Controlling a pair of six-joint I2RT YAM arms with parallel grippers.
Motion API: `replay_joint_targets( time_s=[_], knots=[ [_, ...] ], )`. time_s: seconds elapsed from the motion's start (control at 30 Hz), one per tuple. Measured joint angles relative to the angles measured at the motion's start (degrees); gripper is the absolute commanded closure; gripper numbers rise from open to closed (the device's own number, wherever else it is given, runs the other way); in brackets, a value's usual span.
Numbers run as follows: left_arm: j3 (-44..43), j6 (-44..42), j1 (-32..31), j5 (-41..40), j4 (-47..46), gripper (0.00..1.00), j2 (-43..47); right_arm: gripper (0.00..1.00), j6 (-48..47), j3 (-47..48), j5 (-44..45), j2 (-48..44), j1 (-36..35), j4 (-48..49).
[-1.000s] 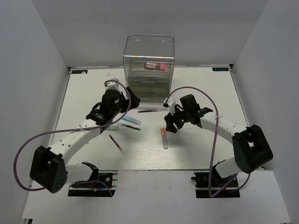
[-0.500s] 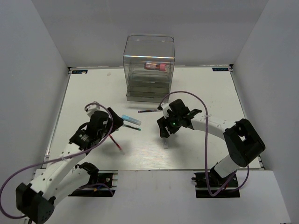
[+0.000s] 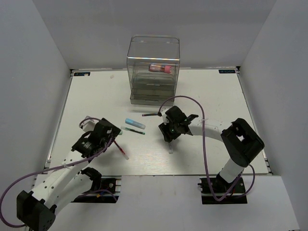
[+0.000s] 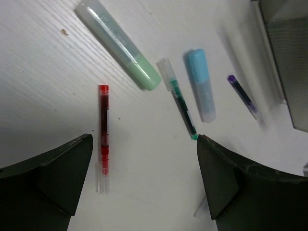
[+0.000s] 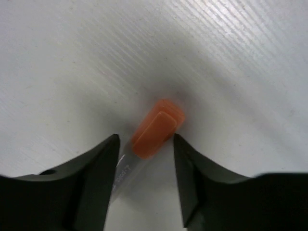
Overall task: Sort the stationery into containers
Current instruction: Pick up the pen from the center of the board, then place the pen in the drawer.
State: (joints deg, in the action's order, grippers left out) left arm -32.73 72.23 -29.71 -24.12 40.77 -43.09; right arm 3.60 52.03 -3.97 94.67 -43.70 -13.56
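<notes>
white tabletop: your left gripper gapes above a thin red-white pen; right gripper straddles an orange-capped grey marker, grip unclear.

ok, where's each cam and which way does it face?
Top external: above and behind, looking down at white table; left arm and right arm show.
Left wrist: on left arm, facing down; open left claw frames the red-and-clear pen.
Right wrist: on right arm, facing down; right claw straddles the orange-capped grey marker.
Shared: top also shows that pen.
</notes>
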Motion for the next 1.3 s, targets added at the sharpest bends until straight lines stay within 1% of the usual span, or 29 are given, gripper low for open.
replay_joint_targets(
  time_s=[0.03, 0.1, 0.13, 0.17, 0.27, 0.3, 0.33, 0.5, 0.57, 0.77, 0.87, 0.97, 1.2, 1.3],
  knots=[
    [0.0, 0.9, 0.0, -0.4, 0.4, 0.01, -1.1, 0.56, -0.2, 0.3, 0.9, 0.3, -0.2, -0.2],
    [-0.1, 2.4, 0.0, -1.2, 1.1, 0.01, -2.9, 0.63, -0.8, 0.7, 1.7, 0.7, -0.4, -0.6],
    [-0.1, 3.1, 0.0, -1.6, 1.3, 0.01, -3.6, 0.68, -1.1, 0.9, 2.1, 0.9, -0.5, -0.9],
    [-0.1, 3.9, 0.0, -2.1, 1.5, 0.01, -4.3, 0.77, -1.5, 1.2, 2.6, 1.1, -0.6, -1.3],
    [-0.7, 5.2, 0.1, -3.1, 1.7, 0.01, -6.1, 0.89, -2.3, 2.6, 3.4, 1.8, -0.9, -3.0],
    [-1.1, 5.5, 0.3, -3.4, 1.5, 0.01, -7.0, 0.89, -3.1, 3.2, 3.7, 2.2, -1.0, -3.7],
    [-1.4, 5.7, 0.3, -3.7, 1.4, 0.01, -7.7, 0.92, -4.1, 4.1, 4.0, 2.7, -1.2, -4.5],
    [-3.4, 6.4, 0.7, -4.7, 0.5, 0.01, -12.3, 0.98, -11.8, 7.6, 6.6, 3.7, -1.5, -8.2],
    [-4.2, 6.5, 1.0, -5.0, 0.0, 0.01, -14.1, 0.98, -15.5, 10.1, 7.4, 3.4, -1.4, -9.1],
    [-6.7, 6.1, 3.5, -5.0, -2.3, 0.01, -20.9, 0.99, -29.7, 20.0, 8.5, 0.5, -1.4, -6.4],
    [-7.8, 5.4, 4.8, -4.4, -3.1, 0.01, -24.7, 1.0, -37.5, 26.8, 8.5, 0.6, -1.4, -5.8],
    [-8.7, 4.5, 6.4, -3.5, -3.5, 0.01, -27.1, 1.0, -45.2, 30.5, 8.9, 1.1, -1.4, -3.0],
    [-9.7, 2.3, 9.4, -1.6, -3.8, 0.01, -28.4, 1.0, -59.9, 30.4, 10.3, 6.4, -1.3, 5.9],
    [-10.4, 1.6, 10.6, -0.1, -3.9, 0.01, -29.9, 1.0, -63.8, 28.6, 10.0, 8.2, -1.0, 9.9]
  ],
)
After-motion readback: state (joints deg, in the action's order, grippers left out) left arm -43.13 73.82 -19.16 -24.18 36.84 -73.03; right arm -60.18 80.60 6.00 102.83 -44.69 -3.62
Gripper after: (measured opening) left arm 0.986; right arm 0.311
